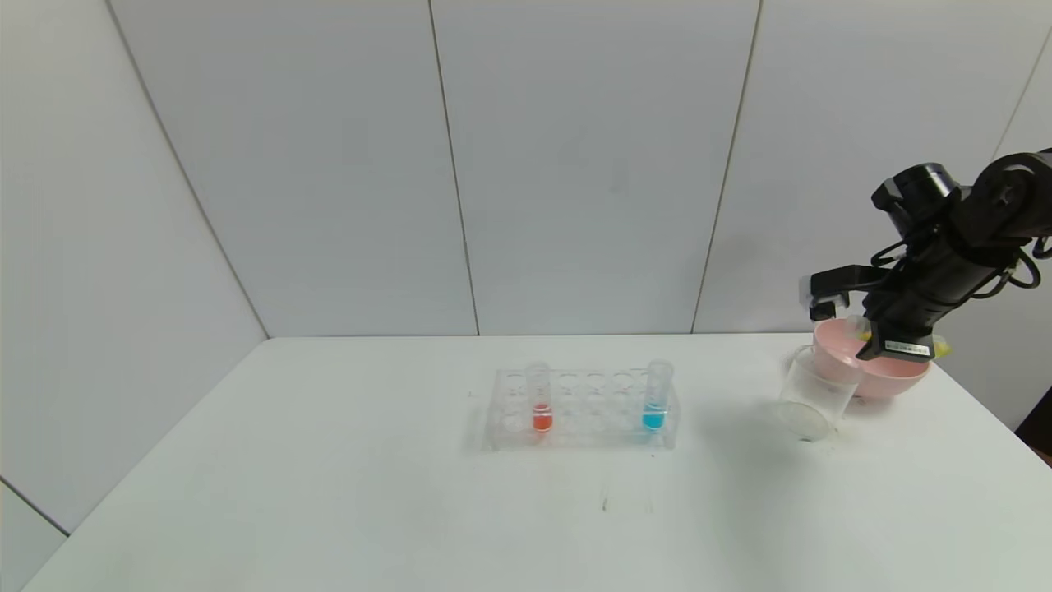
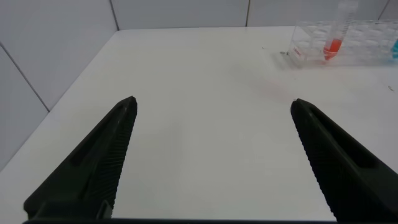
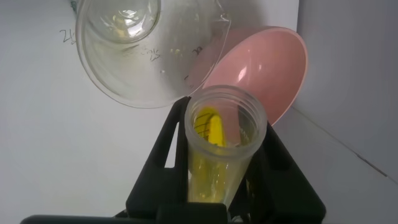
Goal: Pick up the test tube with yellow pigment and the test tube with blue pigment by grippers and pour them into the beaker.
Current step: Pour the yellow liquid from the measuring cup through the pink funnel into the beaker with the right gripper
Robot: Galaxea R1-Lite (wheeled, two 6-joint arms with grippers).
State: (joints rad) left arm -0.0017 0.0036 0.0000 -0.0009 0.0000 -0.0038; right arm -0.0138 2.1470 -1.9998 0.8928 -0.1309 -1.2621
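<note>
Tilting the yellow-pigment test tube (image 3: 219, 140), pinched in my right pincer (image 1: 873, 335), toward the beaker (image 1: 814, 393) at the desk's (image 1: 329, 493) right, I judge the blue-pigment test tube (image 1: 656, 396), racked mid-desk, remains; left pincer (image 2: 211, 162) spread.

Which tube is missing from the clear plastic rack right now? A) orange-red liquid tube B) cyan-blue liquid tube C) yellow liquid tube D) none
C: the clear plastic rack holds only the orange-red liquid tube and cyan-blue liquid tube; the yellow liquid tube is clamped in the right pincer, near the clear glass beaker.
</note>
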